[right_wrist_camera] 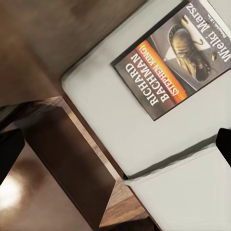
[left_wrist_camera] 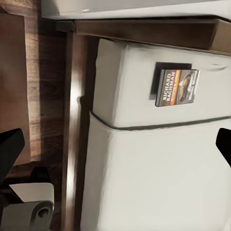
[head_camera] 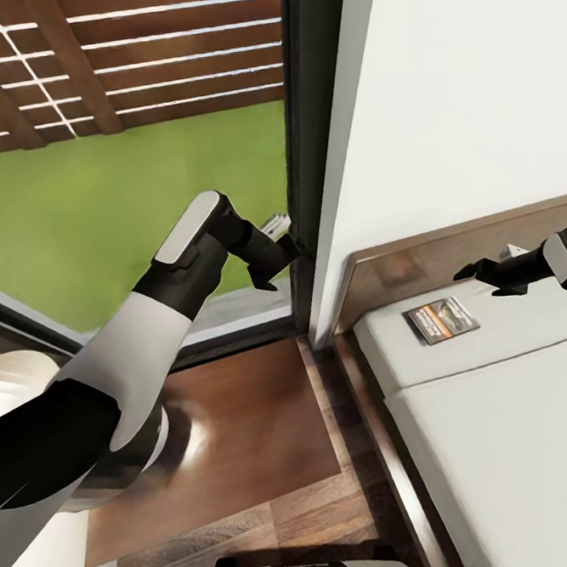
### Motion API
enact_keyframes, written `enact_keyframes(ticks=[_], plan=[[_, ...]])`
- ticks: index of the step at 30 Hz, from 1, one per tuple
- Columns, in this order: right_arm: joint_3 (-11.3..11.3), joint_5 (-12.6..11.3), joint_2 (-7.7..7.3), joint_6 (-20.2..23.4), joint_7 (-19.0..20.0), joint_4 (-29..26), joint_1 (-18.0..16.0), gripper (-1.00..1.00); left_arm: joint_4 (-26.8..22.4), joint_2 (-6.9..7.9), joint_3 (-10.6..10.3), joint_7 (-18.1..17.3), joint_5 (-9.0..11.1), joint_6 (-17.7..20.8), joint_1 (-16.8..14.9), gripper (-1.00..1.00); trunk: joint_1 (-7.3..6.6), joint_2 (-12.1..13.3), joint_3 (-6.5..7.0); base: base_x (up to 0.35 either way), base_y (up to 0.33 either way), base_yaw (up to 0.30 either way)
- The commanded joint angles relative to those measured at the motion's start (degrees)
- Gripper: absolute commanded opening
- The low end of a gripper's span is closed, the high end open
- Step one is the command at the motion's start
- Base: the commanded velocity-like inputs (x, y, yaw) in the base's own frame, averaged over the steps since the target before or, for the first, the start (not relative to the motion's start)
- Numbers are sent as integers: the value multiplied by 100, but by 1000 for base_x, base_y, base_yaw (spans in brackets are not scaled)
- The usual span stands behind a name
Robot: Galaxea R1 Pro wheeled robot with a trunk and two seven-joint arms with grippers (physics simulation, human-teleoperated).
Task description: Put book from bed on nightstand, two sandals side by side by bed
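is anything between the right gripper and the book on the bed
Nothing visible. The book lies flat and alone on the bed near the headboard. The right gripper hangs just above it with bare mattress between them; the right wrist view shows the cover unobstructed.

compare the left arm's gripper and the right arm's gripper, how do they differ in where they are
The left gripper is held out over the floor by the dark window frame, beside the bed; the right gripper reaches over the bed's head end. The right gripper is close above the book; the left gripper is well away from it, across the bed's edge. Both have dark jaws standing open and hold nothing.
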Motion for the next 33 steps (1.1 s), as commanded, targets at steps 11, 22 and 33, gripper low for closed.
enact_keyframes(ticks=[11, 22, 33], plan=[[-40, 46, -6, 28, 28, -5, -7, 100, -1, 0, -2, 23, 22, 36, -5, 100, 1, -5, -107, 2, 1, 0], [-40, 46, -13, 25, 28, -6, -7, 100, -1, 0, -2, 2, 23, 42, -5, 100, 1, -5, -209, 0, 0, 0], [-40, 46, -19, 25, 28, -8, -7, 100, -5, -1, -6, -12, 21, 50, -5, 100, 1, -5, -312, 48, 67, 0]])
